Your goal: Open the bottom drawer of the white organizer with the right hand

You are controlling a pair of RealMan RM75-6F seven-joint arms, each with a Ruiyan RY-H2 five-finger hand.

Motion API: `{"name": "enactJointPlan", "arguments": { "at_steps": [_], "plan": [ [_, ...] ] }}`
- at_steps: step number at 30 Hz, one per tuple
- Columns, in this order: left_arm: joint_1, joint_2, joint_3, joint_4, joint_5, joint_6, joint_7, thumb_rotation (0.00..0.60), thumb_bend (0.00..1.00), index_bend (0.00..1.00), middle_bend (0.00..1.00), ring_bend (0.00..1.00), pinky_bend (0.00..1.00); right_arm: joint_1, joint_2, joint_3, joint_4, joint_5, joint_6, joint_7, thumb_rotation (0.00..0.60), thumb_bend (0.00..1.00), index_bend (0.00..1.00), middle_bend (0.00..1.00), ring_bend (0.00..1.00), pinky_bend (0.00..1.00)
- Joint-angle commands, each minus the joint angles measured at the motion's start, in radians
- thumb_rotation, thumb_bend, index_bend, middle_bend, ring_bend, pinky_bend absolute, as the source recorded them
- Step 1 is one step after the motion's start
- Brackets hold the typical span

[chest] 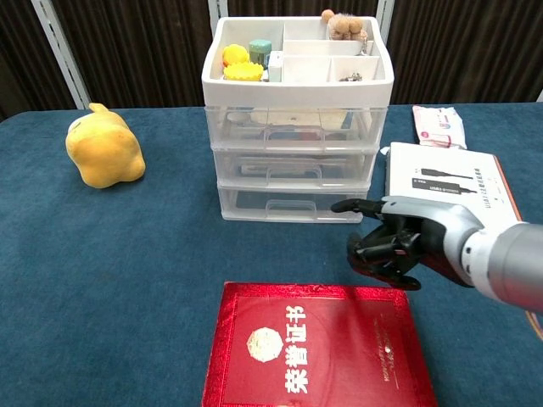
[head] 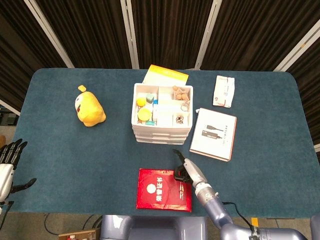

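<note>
The white organizer [chest: 297, 119] stands mid-counter [head: 75, 155], and its bottom drawer [chest: 291, 204] sits flush and closed, its moulded handle [chest: 285, 204] centred on the front. The right hand [chest: 399, 242] hovers low, just in front of the drawer's right corner and above the far edge of the red certificate folder [chest: 314, 348]. It holds nothing. One finger reaches toward the drawer front while the others curl in, though from the chest view I cannot say for certain how tightly. The left hand [head: 7, 165] rests at the counter's edge with its fingers apart, out of the work.

To do this step well, the hand should slide left until it faces the handle, not the corner. It should hook its fingertips under the handle's lip and pull straight toward the robot. The organizer looks light, so a slow, level pull seems wise, lest the whole stack drag forward. It should also stay clear of the flat white box [chest: 450, 199] on the right.
</note>
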Motion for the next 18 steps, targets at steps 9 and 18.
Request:
{"name": "enactJointPlan", "arguments": {
  "at_steps": [9, 18],
  "plan": [
    [-0.004, 0.011, -0.002, -0.01, -0.01, -0.012, -0.03, 0.6, 0.04, 0.0, 0.0, 0.0, 0.0, 0.08, -0.149, 0.108, 0.164, 0.163, -0.055, 0.082, 0.6, 0.78, 0.0, 0.83, 0.83, 0.91],
    [-0.007, 0.019, -0.004, -0.014, -0.015, -0.019, -0.052, 0.6, 0.04, 0.0, 0.0, 0.0, 0.0, 0.107, -0.246, 0.185, 0.287, 0.238, -0.068, 0.172, 0.6, 0.8, 0.0, 0.83, 0.83, 0.91]
  ]
}}
